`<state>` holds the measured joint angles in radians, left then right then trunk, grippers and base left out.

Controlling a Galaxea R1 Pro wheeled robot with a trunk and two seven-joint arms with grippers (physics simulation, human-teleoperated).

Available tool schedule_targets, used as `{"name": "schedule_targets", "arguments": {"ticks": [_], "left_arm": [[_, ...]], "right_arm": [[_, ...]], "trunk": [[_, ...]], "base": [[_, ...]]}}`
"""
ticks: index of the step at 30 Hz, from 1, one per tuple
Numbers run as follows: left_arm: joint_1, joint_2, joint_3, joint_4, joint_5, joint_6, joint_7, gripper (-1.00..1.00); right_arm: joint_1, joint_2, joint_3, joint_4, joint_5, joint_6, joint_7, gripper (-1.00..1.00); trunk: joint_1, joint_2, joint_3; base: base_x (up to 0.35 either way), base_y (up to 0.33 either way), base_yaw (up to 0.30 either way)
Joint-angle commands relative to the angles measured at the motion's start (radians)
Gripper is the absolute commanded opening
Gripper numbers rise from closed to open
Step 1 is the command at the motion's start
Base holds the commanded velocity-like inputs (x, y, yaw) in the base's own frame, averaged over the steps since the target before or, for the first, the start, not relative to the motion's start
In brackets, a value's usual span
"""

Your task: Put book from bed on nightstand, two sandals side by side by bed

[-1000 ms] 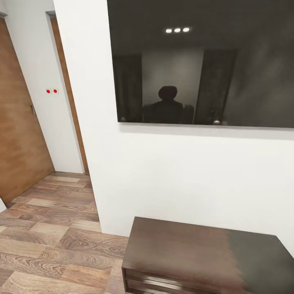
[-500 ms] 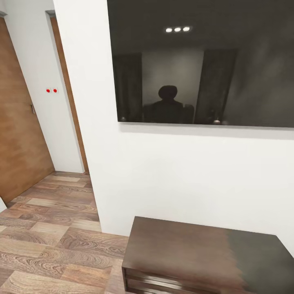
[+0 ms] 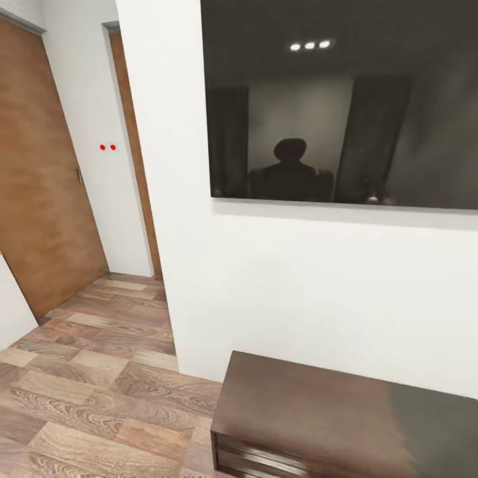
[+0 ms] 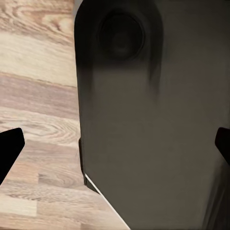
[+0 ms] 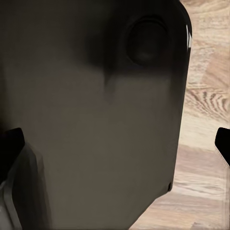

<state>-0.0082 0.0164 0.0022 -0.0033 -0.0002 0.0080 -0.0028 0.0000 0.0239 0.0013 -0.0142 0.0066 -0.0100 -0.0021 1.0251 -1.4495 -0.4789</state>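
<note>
The book, the bed, the nightstand and the two sandals are out of view. I face a white wall (image 3: 299, 285) at a corner by a hallway. In the left wrist view my left gripper (image 4: 115, 148) is open, its black fingertips (image 4: 7, 148) far apart at the picture's edges, with nothing between them. My right gripper (image 5: 115, 148) is open in the same way, holding nothing. Both hang over my own dark grey body (image 4: 143, 120) and the wood-plank floor (image 4: 33, 96).
A long dark wooden console (image 3: 318, 418) with a greyish right end stands against the wall just ahead. A large dark glossy screen (image 3: 345, 106) hangs above it. At the left, plank floor (image 3: 99, 385) leads past a brown wooden door (image 3: 40, 186).
The whole head picture has shifted to the right, so the camera has turned a little left. More of the door and hallway shows now.
</note>
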Motion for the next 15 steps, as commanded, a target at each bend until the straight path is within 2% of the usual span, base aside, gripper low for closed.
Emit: {"name": "schedule_targets", "arguments": {"ticks": [1, 15], "left_arm": [[-0.001, 0.001, 0.000, 0.000, 0.000, 0.001, 0.000, 1.00], [-0.001, 0.003, -0.001, -0.001, 0.000, 0.000, 0.000, 1.00]], "right_arm": [[0.000, 0.000, 0.000, -0.001, 0.001, -0.002, 0.000, 1.00], [0.000, 0.003, 0.002, -0.002, 0.002, -0.003, -0.001, 1.00]], "trunk": [[0.000, 0.000, -0.001], [0.000, 0.000, -0.006]], "base": [[0.000, 0.000, 0.260], [0.000, 0.000, 0.276]]}}
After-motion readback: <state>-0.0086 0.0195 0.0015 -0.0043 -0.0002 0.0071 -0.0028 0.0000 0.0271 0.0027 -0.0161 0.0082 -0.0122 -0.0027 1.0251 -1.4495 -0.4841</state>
